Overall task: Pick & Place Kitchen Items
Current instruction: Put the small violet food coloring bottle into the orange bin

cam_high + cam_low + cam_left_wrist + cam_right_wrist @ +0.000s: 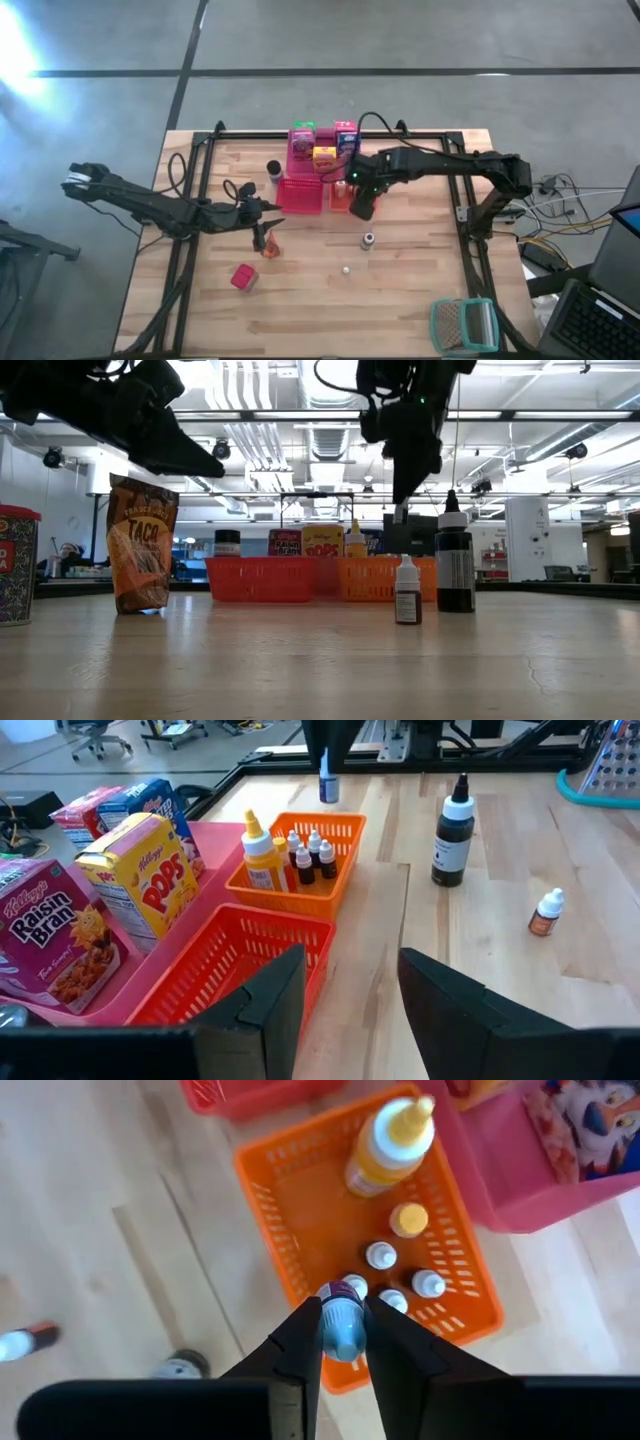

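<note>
My right gripper (342, 1342) hangs over the orange basket (340, 197) and is shut on a small pale-blue bottle (342, 1325), which also shows in the left wrist view (328, 786). The basket holds a yellow squeeze bottle (388, 1142) and several small dropper bottles (380, 1257). My left gripper (350, 985) waits open, left of the red basket (300, 194), pointing toward it. Cereal cartons (140, 880) stand in the pink tray (318, 165). A taco bag (268, 243), a red can (243, 277), a black bottle (452, 835) and a dropper bottle (546, 912) stand on the table. My right gripper pinches the small bottle's cap between its two fingers. The fingers come from above, pointing steeply down. The bottle sticks out below the fingertips and is lifted clear, above the orange basket's edge nearest the table's front.
A teal-framed wire-mesh thing (463, 325) lies at the near right corner. A dark jar (273, 168) stands left of the pink tray. The white-capped dropper bottle stands mid-table. Bare wood lies along the near edge and right of the baskets.
</note>
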